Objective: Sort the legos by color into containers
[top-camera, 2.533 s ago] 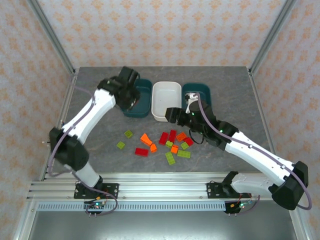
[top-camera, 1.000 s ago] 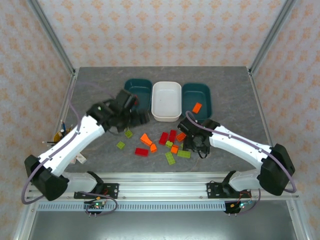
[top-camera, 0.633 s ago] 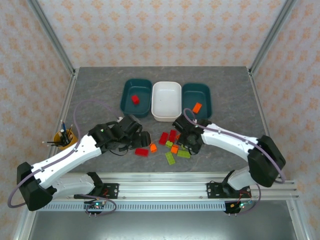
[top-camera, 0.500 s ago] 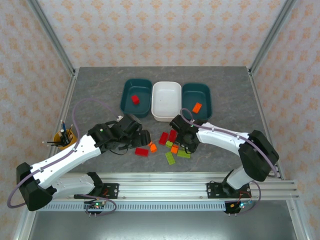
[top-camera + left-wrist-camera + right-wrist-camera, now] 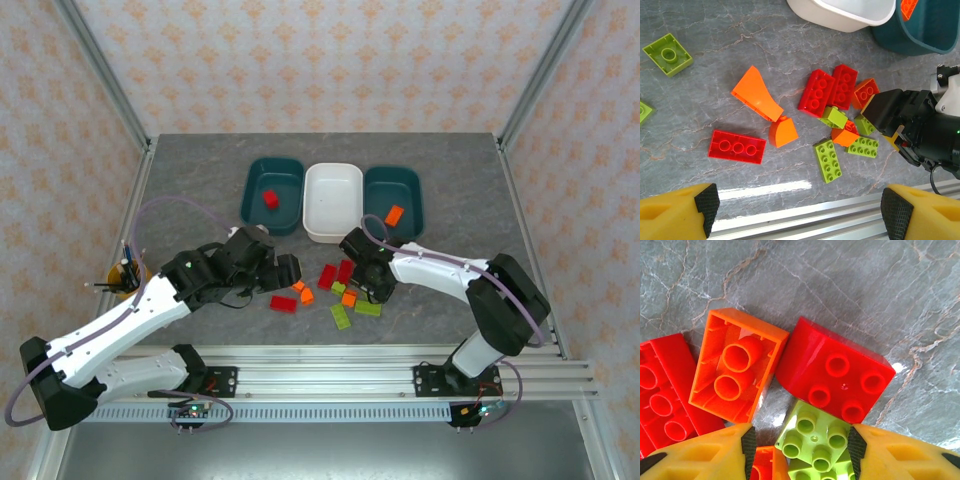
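Observation:
Loose legos lie in a pile on the table: a flat red brick (image 5: 736, 147), an orange slope (image 5: 756, 95), two red bricks (image 5: 827, 90), and a long green brick (image 5: 828, 160). My left gripper (image 5: 799, 212) (image 5: 285, 270) hovers open above the pile's left side, holding nothing. My right gripper (image 5: 802, 450) (image 5: 367, 285) is open and low, straddling a small green brick (image 5: 817, 440). Beside that brick are a red brick (image 5: 835, 372) and an upturned orange brick (image 5: 737, 365). The left teal tub (image 5: 285, 170) holds a red brick (image 5: 269, 199). The right teal tub (image 5: 410, 185) holds an orange brick (image 5: 394, 214). Between them sits the white tub (image 5: 333, 178).
A yellow cup of pens (image 5: 125, 275) stands at the table's left edge, under the left arm's cable. A square green brick (image 5: 668, 54) lies apart to the left of the pile. The aluminium rail (image 5: 320, 360) runs along the near edge.
Both arms came back from the teal tubs to the pile, leaving a red brick in the left tub and an orange one in the right. The right gripper has lowered over the green brick.

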